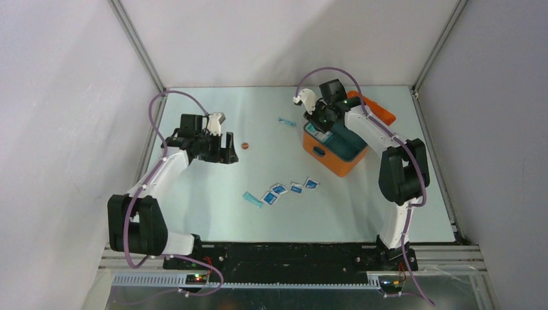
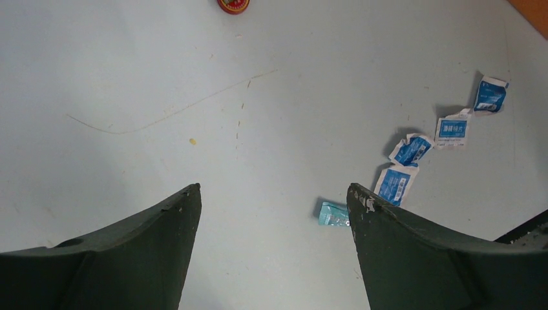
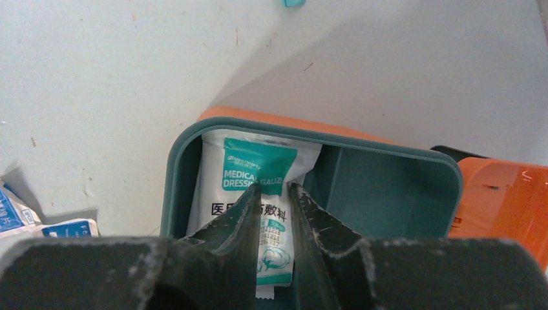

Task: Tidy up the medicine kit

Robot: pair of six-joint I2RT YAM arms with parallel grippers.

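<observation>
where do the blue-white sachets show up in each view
top external: sachets in a row at centre, below-left of the medicine kit
left wrist: sachets at right; kit corner top right
right wrist: sachets at lower left edge; kit centre
shared landmark: the orange medicine kit

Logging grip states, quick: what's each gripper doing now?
Left gripper: open, empty.
Right gripper: jaws narrowly apart at the gauze packet; grip cannot be told.
</observation>
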